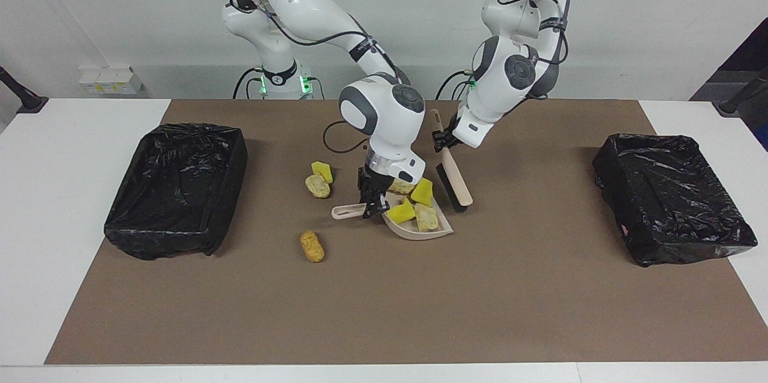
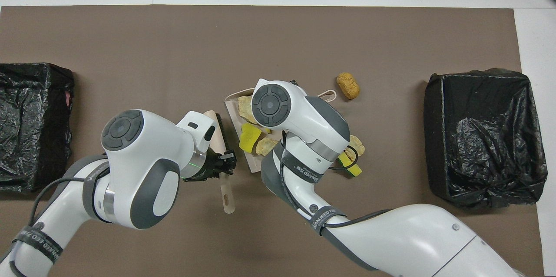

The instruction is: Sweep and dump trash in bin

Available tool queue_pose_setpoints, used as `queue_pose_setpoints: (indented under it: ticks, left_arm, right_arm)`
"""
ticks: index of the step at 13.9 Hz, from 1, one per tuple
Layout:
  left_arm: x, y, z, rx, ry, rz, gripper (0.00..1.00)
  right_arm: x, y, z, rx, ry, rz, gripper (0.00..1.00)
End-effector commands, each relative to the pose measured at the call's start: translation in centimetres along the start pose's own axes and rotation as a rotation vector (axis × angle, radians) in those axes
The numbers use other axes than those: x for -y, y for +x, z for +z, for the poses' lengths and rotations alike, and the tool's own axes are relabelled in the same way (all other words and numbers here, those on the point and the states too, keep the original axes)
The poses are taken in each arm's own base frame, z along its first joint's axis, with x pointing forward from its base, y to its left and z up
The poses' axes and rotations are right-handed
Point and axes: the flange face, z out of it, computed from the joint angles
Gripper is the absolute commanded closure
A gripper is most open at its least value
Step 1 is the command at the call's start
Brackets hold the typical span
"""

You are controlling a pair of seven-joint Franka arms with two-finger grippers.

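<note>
We see a white table (image 1: 78,311) covered by a brown mat (image 1: 384,311). A black-lined bin (image 1: 177,188) sits at the right arm's end, another black-lined bin (image 1: 672,197) at the left arm's end. Mid-mat rests a beige dustpan (image 1: 414,230). Beside it lie an orange bread lump (image 1: 312,245), a tan lump (image 1: 317,186) and a yellow sponge chunk (image 1: 323,170), the last two touching.
</note>
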Motion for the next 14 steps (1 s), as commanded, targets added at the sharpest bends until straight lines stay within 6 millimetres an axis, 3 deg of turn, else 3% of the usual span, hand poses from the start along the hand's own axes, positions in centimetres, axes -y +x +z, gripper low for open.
queue_pose_setpoints:
  ticks: [1, 2, 4, 6, 8, 10, 14]
  left_arm:
    - [-0.4, -0.6, -1.6, -0.010, 0.069, 0.039, 1.00]
    - [0.0, -1.0, -1.8, 0.014, 0.137, 0.079, 1.00]
    - [1.0, -1.2, -4.3, 0.013, 0.195, 0.165, 1.00]
    - [2.3, -2.6, -7.4, 0.027, 0.196, 0.223, 1.00]
    - [3.4, -4.1, -8.5, 0.074, 0.223, 0.258, 1.00]
    - [4.0, -6.3, -7.8, 0.098, 0.248, 0.255, 1.00]
    - [1.0, -11.4, -2.6, -0.019, 0.225, 0.242, 1.00]
  right_arm:
    - [0.0, -0.1, 0.4, 0.010, 0.000, -0.036, 1.00]
    - [0.0, -0.1, 0.3, 0.011, 0.000, -0.035, 1.00]
    - [-0.1, -0.7, -0.2, 0.005, 0.000, -0.019, 1.00]
    - [-0.3, -2.4, -1.6, 0.008, -0.011, -0.003, 1.00]
    - [-0.2, -5.6, -3.2, 0.002, -0.007, 0.052, 1.00]
    - [-0.1, -9.5, -4.9, -0.029, 0.002, 0.067, 1.00]
    - [1.7, -19.8, -8.3, -0.031, 0.035, 0.130, 1.00]
